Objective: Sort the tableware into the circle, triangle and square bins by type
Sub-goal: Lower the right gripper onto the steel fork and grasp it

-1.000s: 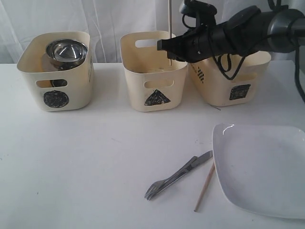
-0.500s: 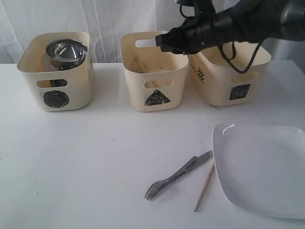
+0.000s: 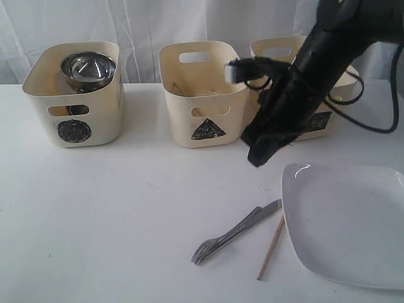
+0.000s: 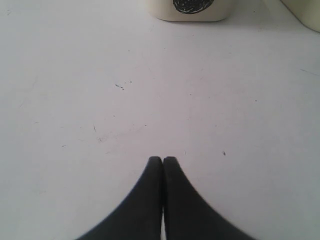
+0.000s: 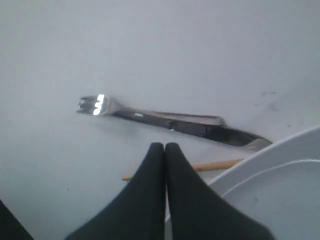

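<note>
Dropped from above the triangle bin toward the fork, knife and chopstick, lying close together just beside the white plate. Hovering over them with right gripper pinched together, empty. Also holding left gripper closed above the table. Probably reaching for the next utensil: calls for opening, descending, pinching one handle.

Circle bin left, steel bowls stacked inside, top one above the rim. Triangle bin centre, square bin right, partly hidden. Fork and knife overlap diagonally on the tabletop; chopstick just beside the white plate.
</note>
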Action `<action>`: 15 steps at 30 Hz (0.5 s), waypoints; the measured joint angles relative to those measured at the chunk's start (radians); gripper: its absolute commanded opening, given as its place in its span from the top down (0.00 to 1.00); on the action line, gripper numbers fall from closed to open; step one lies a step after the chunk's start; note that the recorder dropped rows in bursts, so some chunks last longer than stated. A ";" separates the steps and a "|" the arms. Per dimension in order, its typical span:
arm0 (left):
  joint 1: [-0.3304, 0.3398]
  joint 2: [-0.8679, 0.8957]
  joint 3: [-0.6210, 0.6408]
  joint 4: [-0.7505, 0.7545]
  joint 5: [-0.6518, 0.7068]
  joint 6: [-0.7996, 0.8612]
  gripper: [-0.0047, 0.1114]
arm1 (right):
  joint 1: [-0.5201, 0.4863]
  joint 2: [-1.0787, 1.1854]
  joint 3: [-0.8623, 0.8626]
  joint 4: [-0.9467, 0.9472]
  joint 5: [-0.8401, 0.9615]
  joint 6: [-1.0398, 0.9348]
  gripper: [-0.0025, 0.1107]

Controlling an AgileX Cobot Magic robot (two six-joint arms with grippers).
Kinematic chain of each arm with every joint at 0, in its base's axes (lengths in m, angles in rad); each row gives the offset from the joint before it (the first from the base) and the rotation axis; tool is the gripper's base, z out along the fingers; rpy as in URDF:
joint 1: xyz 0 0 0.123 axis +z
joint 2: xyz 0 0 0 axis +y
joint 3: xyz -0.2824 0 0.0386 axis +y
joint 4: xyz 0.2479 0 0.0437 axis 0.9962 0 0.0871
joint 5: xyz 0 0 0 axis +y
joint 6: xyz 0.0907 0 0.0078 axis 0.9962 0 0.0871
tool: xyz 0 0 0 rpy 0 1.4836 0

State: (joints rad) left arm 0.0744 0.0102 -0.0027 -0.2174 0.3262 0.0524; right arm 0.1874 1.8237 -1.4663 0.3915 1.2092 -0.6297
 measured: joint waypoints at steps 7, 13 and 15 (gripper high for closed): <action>0.000 0.000 0.000 0.000 0.000 0.000 0.96 | 0.132 0.018 0.175 0.013 0.004 -0.379 0.90; 0.000 0.000 0.000 0.000 0.000 0.000 0.96 | 0.203 0.036 0.221 0.017 -0.078 -0.645 0.72; 0.000 0.000 0.000 0.000 0.000 0.000 0.96 | 0.213 0.036 0.221 0.019 -0.131 -0.685 0.67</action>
State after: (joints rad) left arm 0.0744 0.0102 -0.0027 -0.2174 0.3262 0.0524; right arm 0.4004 1.8596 -1.2454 0.4104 1.0786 -1.3146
